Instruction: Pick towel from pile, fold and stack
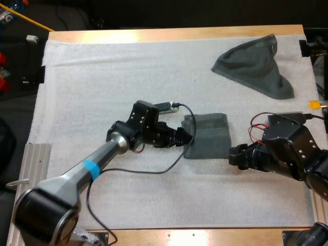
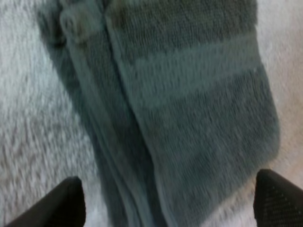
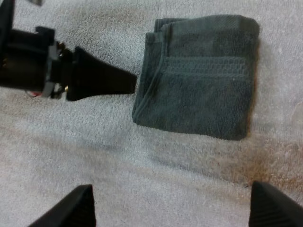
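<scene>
As the jaws of my left gripper [image 1: 186, 138] stand wide apart with nothing pressed between them, the dark grey-green folded towel [image 2: 189, 104] is not held. It lies flat on the white mat [image 1: 123, 77] just ahead of them, with its layered edge nearer to one finger and its smooth folded body across the opening. In the right wrist view the tip of this gripper is right at that layered edge, about at its middle; whether it really touches, I cannot tell. The jaws of my right gripper [image 1: 237, 156] are also apart and empty, high over the mat. Seen from above, they are just beside the towel's near corner on the opposite side, but clear of it.

I judge the towel to be light, soft and limp. It has no stiffness, so it would sag from any single point, and its layers could slide apart. A good hold would be at the layered edge or at a corner, pinching all layers together, best with one gripper on each side.

Farther out, the second dark grey-green towel [image 1: 256, 66], crumpled into a peaked heap, lies well apart at the far right of the mat, near the rim of the wooden desk [image 1: 174, 34].
</scene>
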Action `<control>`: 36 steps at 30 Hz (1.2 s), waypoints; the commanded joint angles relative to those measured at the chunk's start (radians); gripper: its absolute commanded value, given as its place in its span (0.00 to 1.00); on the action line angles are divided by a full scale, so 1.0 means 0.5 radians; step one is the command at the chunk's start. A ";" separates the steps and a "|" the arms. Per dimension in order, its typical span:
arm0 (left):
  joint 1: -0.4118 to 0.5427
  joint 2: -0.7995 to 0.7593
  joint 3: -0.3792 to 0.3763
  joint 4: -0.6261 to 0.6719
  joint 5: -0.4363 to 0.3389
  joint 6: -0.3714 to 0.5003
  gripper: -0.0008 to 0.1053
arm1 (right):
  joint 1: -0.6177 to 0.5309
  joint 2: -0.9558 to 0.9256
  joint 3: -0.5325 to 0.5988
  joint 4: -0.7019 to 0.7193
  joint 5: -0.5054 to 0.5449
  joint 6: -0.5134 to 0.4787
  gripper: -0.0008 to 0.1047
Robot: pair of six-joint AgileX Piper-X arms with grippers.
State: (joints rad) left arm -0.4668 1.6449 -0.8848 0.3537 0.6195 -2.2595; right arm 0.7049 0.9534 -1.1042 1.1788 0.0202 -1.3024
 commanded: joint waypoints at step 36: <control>-0.208 0.508 -0.524 0.413 0.110 -0.154 0.49 | -0.002 -0.008 0.003 0.017 0.014 -0.010 0.62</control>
State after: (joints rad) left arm -0.5703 1.9007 -1.1383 0.5606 0.6685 -2.3242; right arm 0.7049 0.9534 -1.1042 1.1805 0.0202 -1.3024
